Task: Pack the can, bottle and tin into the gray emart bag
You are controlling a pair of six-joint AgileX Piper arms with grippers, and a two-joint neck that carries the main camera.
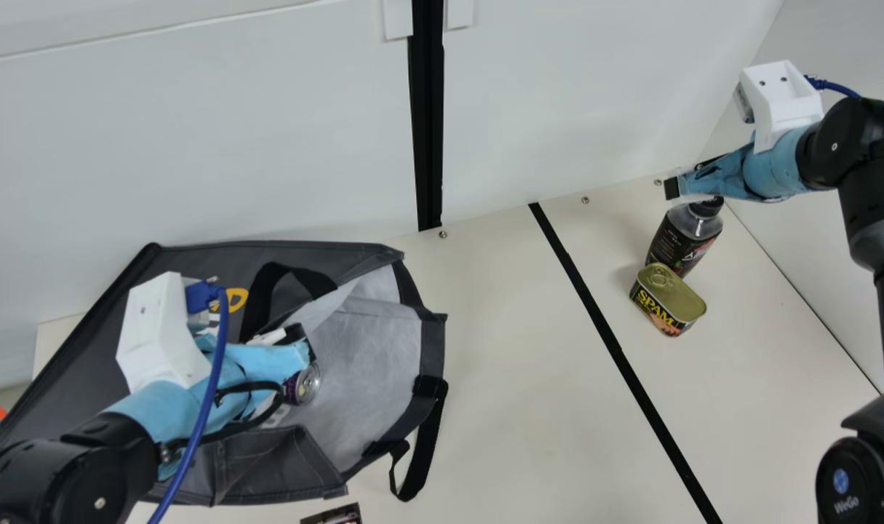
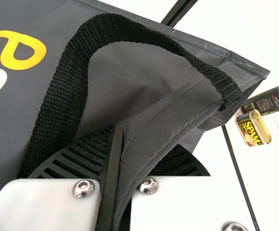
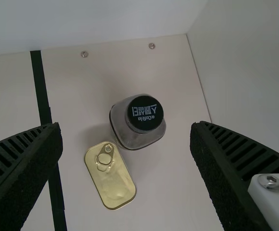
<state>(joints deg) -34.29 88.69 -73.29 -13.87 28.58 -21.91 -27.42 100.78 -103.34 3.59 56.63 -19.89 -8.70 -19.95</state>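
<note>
Pinching the gray bag (image 1: 380,342) by its edge with my left tool (image 2: 120,139), I judge one packed: the can (image 1: 303,384) lies inside. Left to pack: bottle (image 1: 683,239) and tin (image 1: 667,297), near the worktop's (image 1: 514,378) far right corner, below my spread right tool (image 3: 126,126).
</note>
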